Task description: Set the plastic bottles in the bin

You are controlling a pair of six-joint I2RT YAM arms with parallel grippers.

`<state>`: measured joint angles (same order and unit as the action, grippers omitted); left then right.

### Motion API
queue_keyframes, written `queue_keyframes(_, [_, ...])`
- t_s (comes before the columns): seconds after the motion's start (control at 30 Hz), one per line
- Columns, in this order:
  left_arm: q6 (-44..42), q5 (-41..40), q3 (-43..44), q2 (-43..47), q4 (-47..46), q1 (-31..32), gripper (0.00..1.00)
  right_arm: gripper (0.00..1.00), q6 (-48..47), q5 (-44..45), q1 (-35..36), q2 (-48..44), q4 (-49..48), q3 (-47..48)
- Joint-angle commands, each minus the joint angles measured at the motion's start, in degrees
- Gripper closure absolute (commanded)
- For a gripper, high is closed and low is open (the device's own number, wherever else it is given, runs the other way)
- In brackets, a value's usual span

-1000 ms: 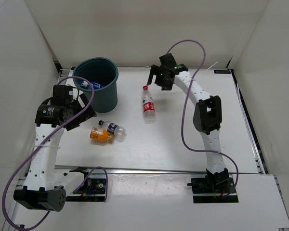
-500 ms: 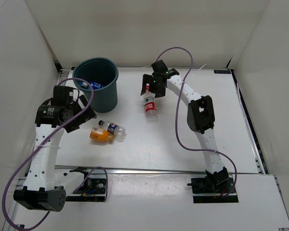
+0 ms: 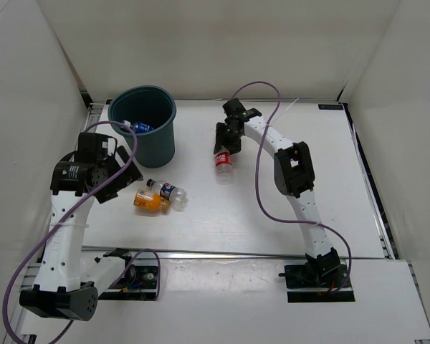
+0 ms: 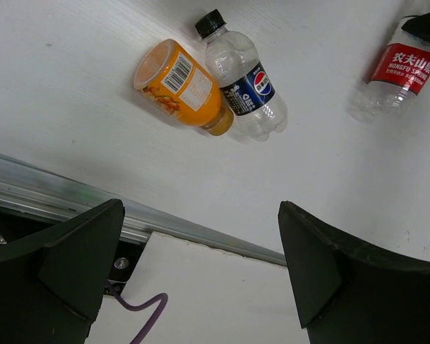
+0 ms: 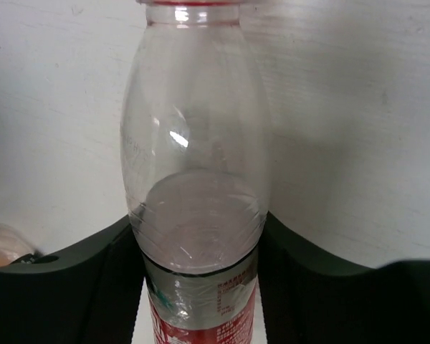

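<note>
Red-label bottle [image 3: 223, 162], lying on table [image 3: 330, 186] right of bin [image 3: 173, 118], is being pinched by R gripper [image 3: 226, 143]. L gripper [image 4: 201, 206] is being held wide open over orange bottle [image 4: 183, 86] & dark-label bottle [image 4: 245, 82], which are touching.

plastic bottles [image 3: 223, 162]: 4 | bin [image 3: 161, 147]: 1 | robot arms [image 3: 296, 172]: 2 | table [image 3: 330, 186]: 1

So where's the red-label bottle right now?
The red-label bottle lies mid-table in the top view, right of the bin, in the right gripper.
</note>
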<state>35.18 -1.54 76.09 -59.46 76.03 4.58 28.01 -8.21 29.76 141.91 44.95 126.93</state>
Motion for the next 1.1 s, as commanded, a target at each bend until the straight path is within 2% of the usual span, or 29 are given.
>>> queue_keyframes(0.0, [0.5,-0.83,-0.25,1.19,-0.88,-0.27,0.0,0.46,0.11,-1.54,-0.66,-3.21,1.72,2.25])
queue_keyframes(0.03, [0.5,-0.83,-0.25,1.19,-1.58,-0.27,0.0,0.5,0.64,-1.55,-0.67,-4.87,1.72,3.4])
queue_keyframes(0.17, [1.03,0.22,-0.25,0.66,-3.26,-0.27,0.0,0.5,0.64,-6.11,-1.19,-12.6,-3.71,5.17])
queue_keyframes(0.3, [1.03,0.75,-0.25,-0.56,-4.49,-0.27,0.0,0.51,6.6,-7.26,-1.19,-22.08,-15.22,6.04])
queue_keyframes(0.37, [0.42,0.75,0.46,-1.18,-5.19,-0.27,0.0,0.51,10.03,-7.96,-0.67,-23.86,-20.05,7.09])
queue_keyframes(0.6, [-0.73,3.65,1.68,-4.34,-6.42,-0.27,0.0,0.54,20.67,-12.01,0.56,-23.34,-39.39,13.16])
queue_keyframes(0.87, [-2.31,2.6,3.88,-4.87,-4.05,-0.27,0.0,0.56,27.27,-13.24,1.09,-20.79,-44.86,13.16])
queue_keyframes(1.07, [-4.06,1.98,6.43,-5.93,-1.67,-0.27,0.0,0.5,27.27,-14.47,3.02,-15.7,-48.02,15.62])
